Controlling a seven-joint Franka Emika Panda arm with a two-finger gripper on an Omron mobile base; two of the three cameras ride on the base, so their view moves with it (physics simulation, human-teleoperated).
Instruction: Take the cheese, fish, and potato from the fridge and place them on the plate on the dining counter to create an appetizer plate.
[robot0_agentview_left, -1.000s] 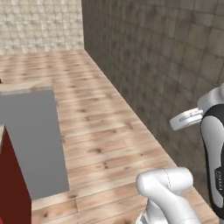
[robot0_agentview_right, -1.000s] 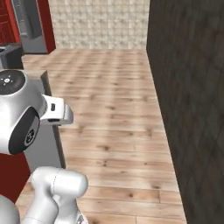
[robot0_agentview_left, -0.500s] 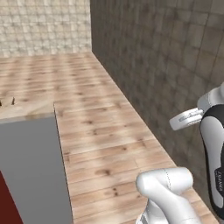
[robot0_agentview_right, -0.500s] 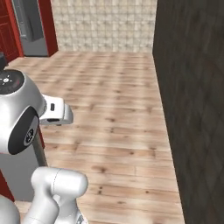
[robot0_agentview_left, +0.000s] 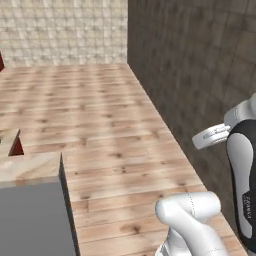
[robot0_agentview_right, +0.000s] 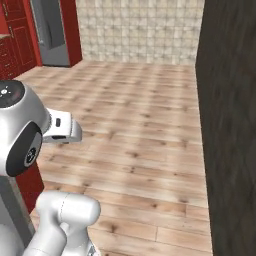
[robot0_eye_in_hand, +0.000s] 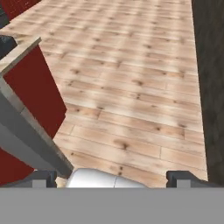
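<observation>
At the bottom edge of the hand view, the pincer (robot0_eye_in_hand: 113, 178) is seen with its 2 dark fingertips (robot0_eye_in_hand: 43, 178) set wide apart, 1 toward 7 o'clock and 1 toward 5 o'clock. Nothing is gripped between them, so the jaws stand open. Beyond the tips, a wooden plank floor (robot0_eye_in_hand: 131, 87) is spread across the middle of the picture. A red-sided unit (robot0_eye_in_hand: 33, 96) with a pale top edge and a grey slanted border is seen at 9 o'clock, and a dark tiled wall (robot0_eye_in_hand: 212, 78) is shown along the 3 o'clock side.

In the right base view, the fridge (robot0_agentview_right: 50, 27) is found at 11 o'clock, well apart from the arm, as a tall grey cabinet flanked by red panelling (robot0_agentview_right: 74, 30). Whether its door is open cannot be told. The white arm (robot0_agentview_right: 30, 150) is raised at 8 o'clock, over bare planks.

In the left base view, a grey panel (robot0_agentview_left: 30, 220) is placed at 7 o'clock, and a beige tiled wall (robot0_agentview_left: 65, 30) is seen at 12 o'clock.
</observation>
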